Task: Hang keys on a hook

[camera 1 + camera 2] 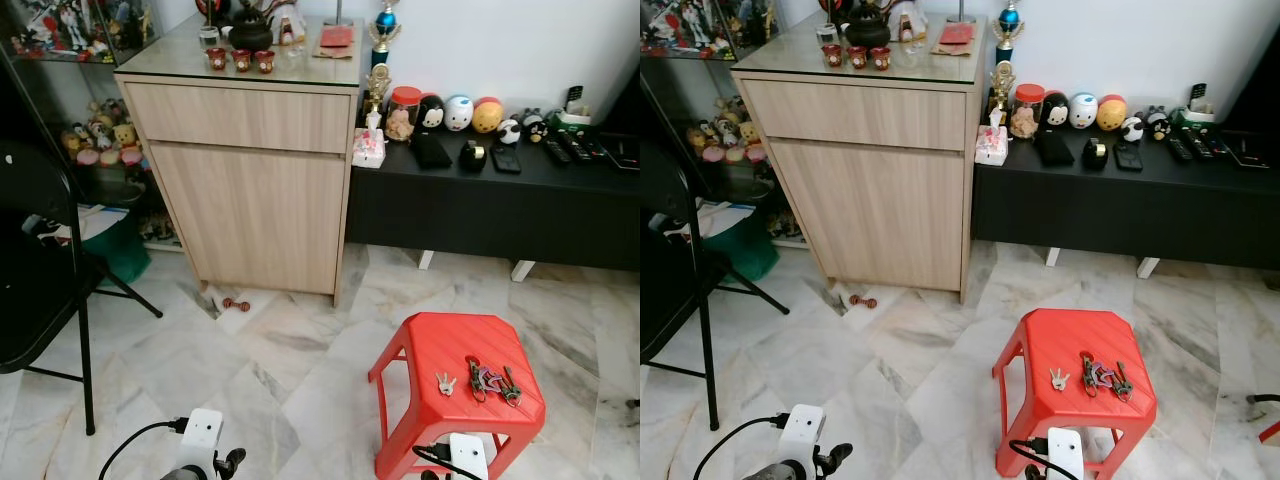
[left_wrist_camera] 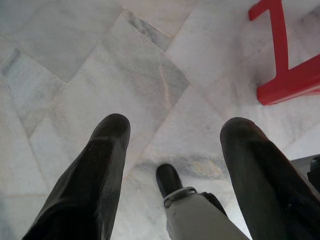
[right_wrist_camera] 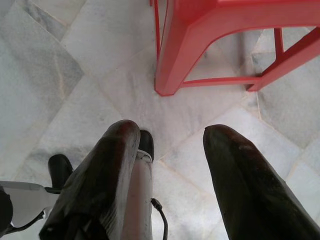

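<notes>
A red plastic stool [image 1: 458,352] stands on the marble floor just ahead of me to the right. On its seat lie a small silver bunch of keys [image 1: 445,383] and, beside it, a bigger bunch of keys [image 1: 492,381] with red and green parts. My left gripper [image 2: 172,127] hangs low over the floor, open and holding nothing, with a stool leg [image 2: 280,60] off to its side. My right gripper [image 3: 171,131] is also open and holds nothing, pointing down at the floor close to the stool's legs [image 3: 170,55].
A wooden cabinet [image 1: 250,170] stands ahead against the wall, a low black bench [image 1: 490,195] with figurines and remotes to its right. A black folding chair [image 1: 40,270] is at my left. A small red object [image 1: 235,303] lies on the floor by the cabinet.
</notes>
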`<state>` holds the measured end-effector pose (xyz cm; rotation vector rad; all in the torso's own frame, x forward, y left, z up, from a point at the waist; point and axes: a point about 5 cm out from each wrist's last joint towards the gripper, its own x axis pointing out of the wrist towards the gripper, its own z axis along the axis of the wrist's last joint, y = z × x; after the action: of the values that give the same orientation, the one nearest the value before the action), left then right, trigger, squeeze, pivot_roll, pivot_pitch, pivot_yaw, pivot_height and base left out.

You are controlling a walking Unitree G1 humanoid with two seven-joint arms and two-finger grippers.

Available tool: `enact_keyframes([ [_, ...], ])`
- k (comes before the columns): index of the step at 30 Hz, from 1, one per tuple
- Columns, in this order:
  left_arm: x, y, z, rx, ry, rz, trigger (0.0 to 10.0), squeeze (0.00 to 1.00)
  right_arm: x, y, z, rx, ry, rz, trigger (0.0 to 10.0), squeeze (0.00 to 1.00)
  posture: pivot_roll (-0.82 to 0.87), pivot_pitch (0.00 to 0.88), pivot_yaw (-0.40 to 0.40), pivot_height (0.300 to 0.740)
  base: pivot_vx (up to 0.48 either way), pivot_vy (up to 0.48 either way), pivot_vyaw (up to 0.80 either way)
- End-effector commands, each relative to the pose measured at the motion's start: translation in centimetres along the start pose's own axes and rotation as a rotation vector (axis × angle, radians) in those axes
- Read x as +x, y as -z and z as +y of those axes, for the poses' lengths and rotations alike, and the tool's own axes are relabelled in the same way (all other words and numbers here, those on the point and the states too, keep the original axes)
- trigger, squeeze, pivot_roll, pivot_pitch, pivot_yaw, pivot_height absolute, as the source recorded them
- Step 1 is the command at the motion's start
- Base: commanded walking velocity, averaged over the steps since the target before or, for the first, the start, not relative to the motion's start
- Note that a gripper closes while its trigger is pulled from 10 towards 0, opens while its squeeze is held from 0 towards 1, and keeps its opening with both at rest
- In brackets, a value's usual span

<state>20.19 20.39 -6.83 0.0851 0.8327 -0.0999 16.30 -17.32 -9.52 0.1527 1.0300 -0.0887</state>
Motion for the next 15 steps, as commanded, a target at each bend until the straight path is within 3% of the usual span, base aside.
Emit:
enact_keyframes([
  [1,-0.05,0.37,-0.25,0.021,0.011,0.012,10.0,0.00,-0.01,-0.09,-0.25,0.009,0.012,-0.004,10.0,0.00,0.00,0.000,-0.043,0.740,0.000,-0.319,0.00],
  [15,-0.04,0.27,-0.23,0.020,0.013,0.006,10.0,0.00,-0.11,0.29,-0.52,0.053,0.025,-0.011,10.0,0.00,0.00,0.000,-0.042,0.740,0.000,-0.315,0.00],
])
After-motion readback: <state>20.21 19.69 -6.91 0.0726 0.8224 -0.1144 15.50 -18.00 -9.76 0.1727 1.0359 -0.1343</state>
